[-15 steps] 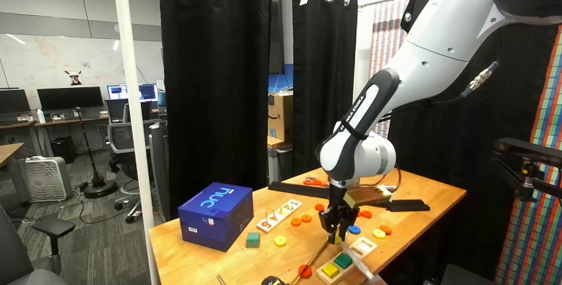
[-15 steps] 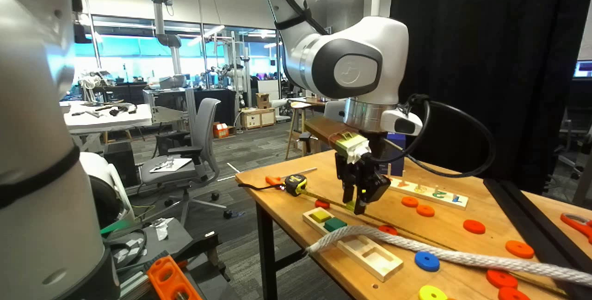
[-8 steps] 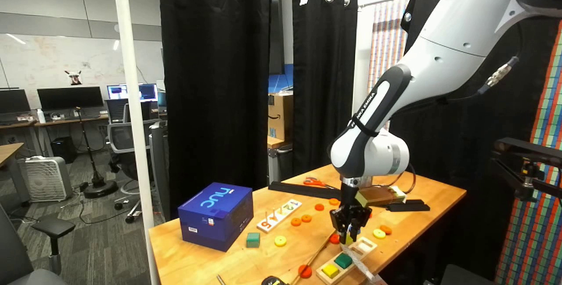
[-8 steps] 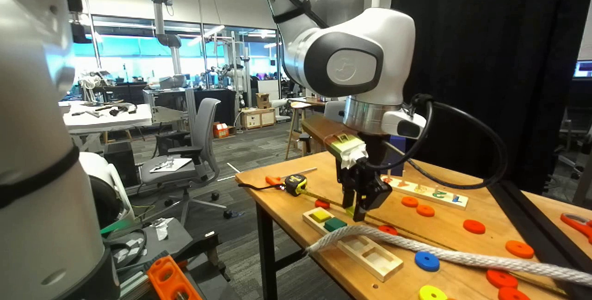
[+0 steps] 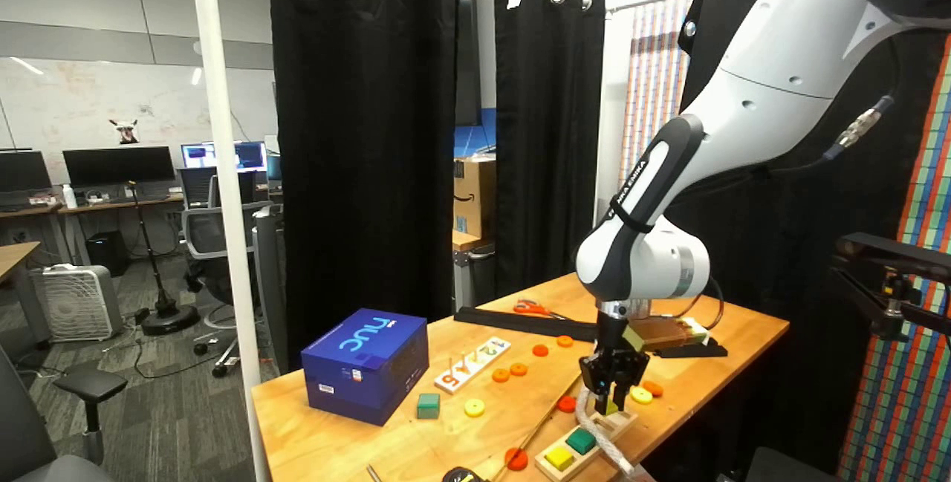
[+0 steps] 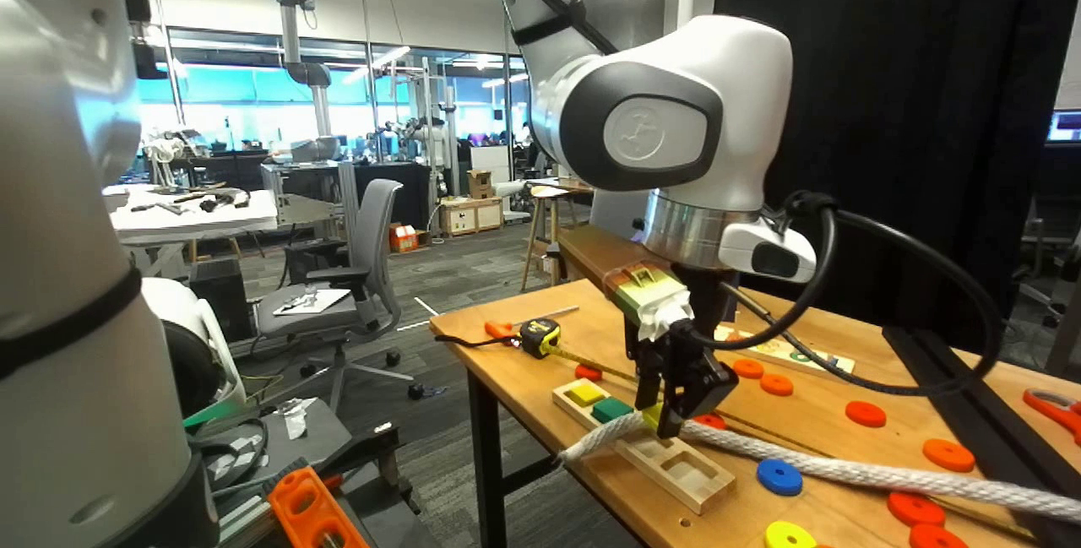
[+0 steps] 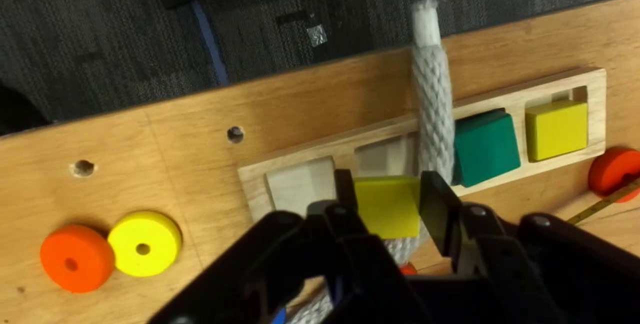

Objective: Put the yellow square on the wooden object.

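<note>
The yellow square [image 7: 387, 209] is held between the two black fingertips of my gripper [image 7: 389, 196], which is shut on it. It also shows in both exterior views [image 5: 611, 408] [image 6: 651, 415]. The wooden object is a pale wooden tray [image 7: 345, 150] with a row of square recesses, also in both exterior views [image 5: 628, 421] [image 6: 718, 493]. A green block [image 7: 487, 148] and another yellow block [image 7: 557, 129] sit in its recesses at one end. My gripper holds the square above the tray's bare recesses; the fingers partly hide them in the wrist view.
A grey rope [image 7: 434, 109] lies across the tray beside the green block. Orange [image 7: 76, 259], yellow [image 7: 145, 243] and blue [image 6: 779, 477] discs lie around. A tape measure [image 6: 540, 337] has its tape drawn out along the table. The table edge runs close to the tray.
My gripper has carried the yellow square over the tray, to the right in both exterior views. It stays shut on the square. The tray and its blocks have not moved.
</note>
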Controlling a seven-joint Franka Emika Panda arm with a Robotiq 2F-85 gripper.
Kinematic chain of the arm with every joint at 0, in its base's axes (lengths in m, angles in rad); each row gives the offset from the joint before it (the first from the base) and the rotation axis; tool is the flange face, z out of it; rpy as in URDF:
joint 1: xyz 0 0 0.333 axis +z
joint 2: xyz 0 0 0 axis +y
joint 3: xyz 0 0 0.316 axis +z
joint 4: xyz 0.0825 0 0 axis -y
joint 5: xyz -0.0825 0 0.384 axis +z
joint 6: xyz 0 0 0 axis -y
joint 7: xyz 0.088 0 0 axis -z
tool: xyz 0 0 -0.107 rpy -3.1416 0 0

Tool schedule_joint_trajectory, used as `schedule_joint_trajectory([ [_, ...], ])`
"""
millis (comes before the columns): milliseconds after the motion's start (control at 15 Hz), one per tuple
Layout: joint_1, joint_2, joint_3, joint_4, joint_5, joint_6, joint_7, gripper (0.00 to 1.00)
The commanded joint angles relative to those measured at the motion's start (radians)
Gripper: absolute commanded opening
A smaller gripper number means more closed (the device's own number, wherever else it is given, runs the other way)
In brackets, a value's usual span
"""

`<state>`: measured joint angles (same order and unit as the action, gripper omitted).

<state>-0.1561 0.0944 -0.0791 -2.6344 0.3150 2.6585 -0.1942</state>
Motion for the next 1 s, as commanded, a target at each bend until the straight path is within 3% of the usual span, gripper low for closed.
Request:
schedule_joint_trajectory([
  [0,-0.009,-0.007,-0.013,-0.006,-0.007,0.004,-0.031,0.24],
  [933,-0.056,0.072,-0.012,0.036,-0.01,-0.004,-0.199,0.24],
])
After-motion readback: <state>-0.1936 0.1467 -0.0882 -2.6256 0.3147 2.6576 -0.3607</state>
